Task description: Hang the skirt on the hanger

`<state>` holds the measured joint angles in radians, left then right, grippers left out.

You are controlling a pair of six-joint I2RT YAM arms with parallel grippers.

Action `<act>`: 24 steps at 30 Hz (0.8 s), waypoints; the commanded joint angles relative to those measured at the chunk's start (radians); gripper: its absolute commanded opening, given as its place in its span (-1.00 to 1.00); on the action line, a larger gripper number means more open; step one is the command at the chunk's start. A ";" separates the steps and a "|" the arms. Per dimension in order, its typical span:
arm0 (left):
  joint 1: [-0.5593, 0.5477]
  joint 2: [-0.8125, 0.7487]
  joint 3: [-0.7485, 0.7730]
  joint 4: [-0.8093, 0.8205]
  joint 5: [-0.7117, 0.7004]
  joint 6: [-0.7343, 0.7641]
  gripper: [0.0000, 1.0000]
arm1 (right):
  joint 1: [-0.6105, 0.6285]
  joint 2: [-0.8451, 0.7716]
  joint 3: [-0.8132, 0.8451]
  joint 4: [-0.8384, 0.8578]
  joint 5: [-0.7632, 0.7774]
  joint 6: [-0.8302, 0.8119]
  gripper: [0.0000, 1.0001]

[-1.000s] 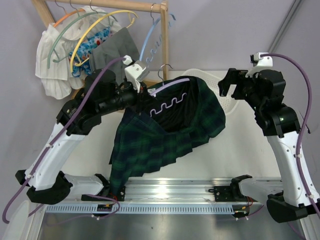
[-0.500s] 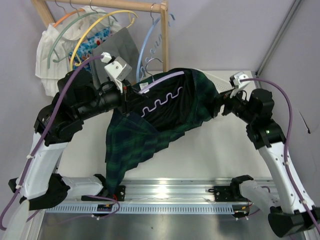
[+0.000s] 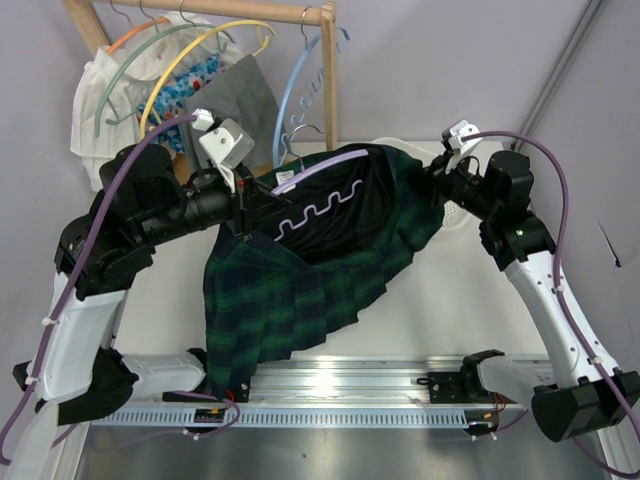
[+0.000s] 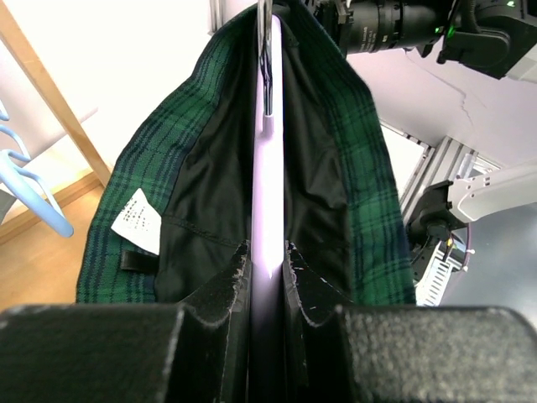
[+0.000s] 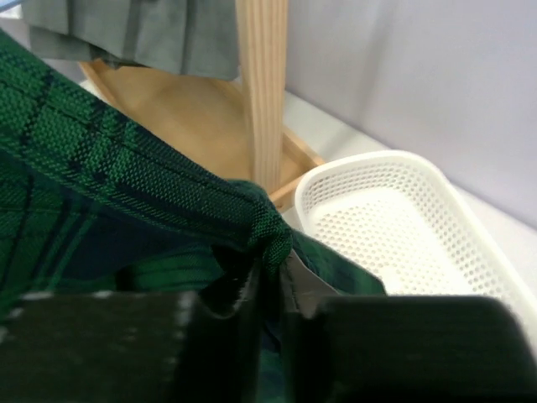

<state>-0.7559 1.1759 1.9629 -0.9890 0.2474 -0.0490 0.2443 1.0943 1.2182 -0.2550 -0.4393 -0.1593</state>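
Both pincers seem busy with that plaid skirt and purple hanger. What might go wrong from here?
The right pincer pinches only a small bunched fold of the skirt; a pull might slip it free.
Much of the skirt hangs low on one side of the hanger, so its weight may drag it off.
The left pincer holds the hanger by its thin edge; it might twist.

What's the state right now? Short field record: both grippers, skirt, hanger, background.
left gripper: shut on the hanger, which sits edge-on between its fingers
right gripper: shut on the skirt, pinching a bunched fold at its right end
skirt: draped around the hanger, hem hanging low at the near left
hanger: inside the waistband, wavy bar visible against the black lining
background: wooden rack; white basket beside the right arm
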 commanded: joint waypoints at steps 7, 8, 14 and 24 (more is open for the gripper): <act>0.004 -0.061 0.090 0.119 -0.017 -0.019 -1.00 | -0.020 0.042 0.020 0.022 0.106 0.012 -1.00; 0.004 -0.064 0.091 0.119 -0.022 -0.017 -1.00 | -0.036 0.041 0.011 0.020 0.116 0.017 -1.00; 0.004 -0.078 0.091 0.112 -0.051 -0.006 -1.00 | -0.076 0.046 -0.006 -0.020 0.145 0.030 -1.00; 0.004 -0.041 -0.011 0.150 -0.051 0.000 -1.00 | -0.045 0.084 0.409 -0.323 0.128 0.151 0.53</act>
<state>-0.7559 1.1492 1.9682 -0.9897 0.2047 -0.0505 0.1967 1.1908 1.4387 -0.4774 -0.3771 -0.0700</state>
